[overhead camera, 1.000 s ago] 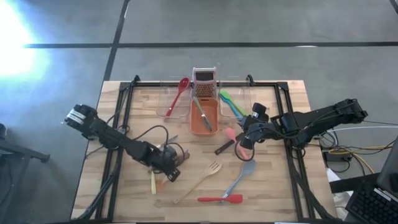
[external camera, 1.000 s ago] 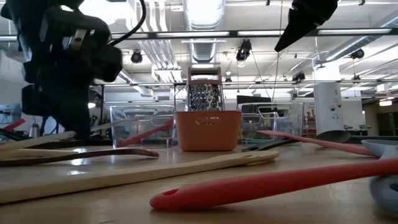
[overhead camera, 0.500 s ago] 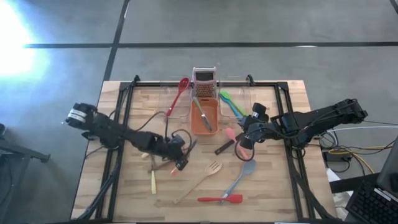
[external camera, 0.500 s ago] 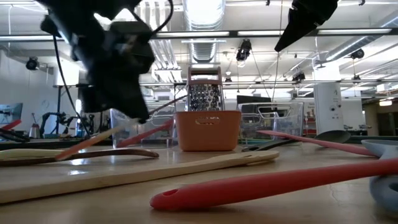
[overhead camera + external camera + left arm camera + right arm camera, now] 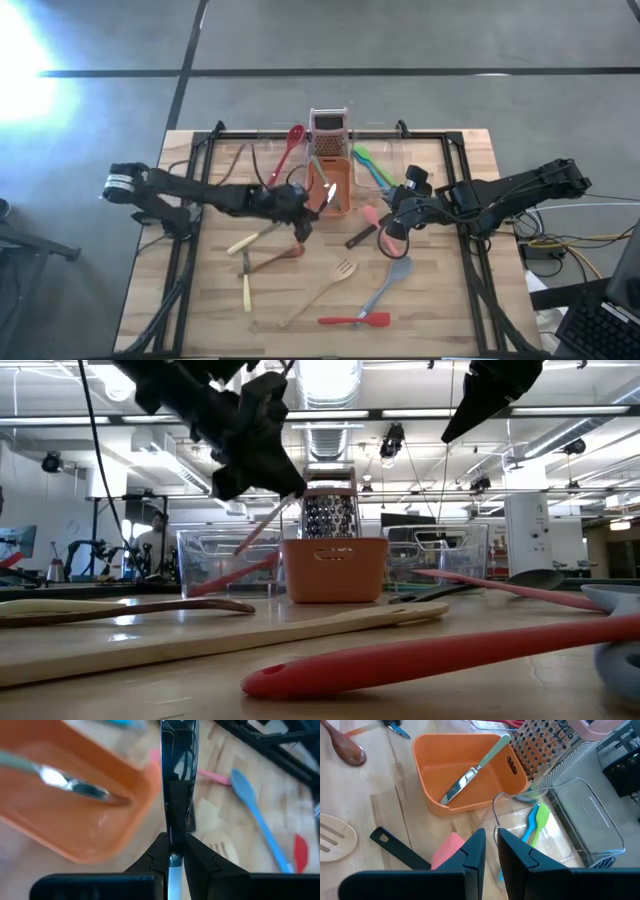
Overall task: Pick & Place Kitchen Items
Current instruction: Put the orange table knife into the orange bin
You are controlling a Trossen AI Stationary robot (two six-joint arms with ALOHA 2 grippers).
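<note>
**Left tool carries a utensil at the orange tub**

From above, the left tool (image 5: 300,205) sits beside the orange tub (image 5: 330,190) on the counter (image 5: 440,300). A wooden fork (image 5: 325,290), blue spatula (image 5: 388,285) and red spatula (image 5: 355,320) lie nearer the front. The right tool (image 5: 388,232) hangs above a pink spatula (image 5: 370,215).

At counter height, the grater (image 5: 328,510) stands behind the tub.

The left wrist view shows its fingers (image 5: 192,855) clamped on a dark shiny blade (image 5: 176,785) beside the tub, where a knife (image 5: 70,785) lies.

The right wrist view shows its fingers (image 5: 475,855) nearly together, empty.
</note>
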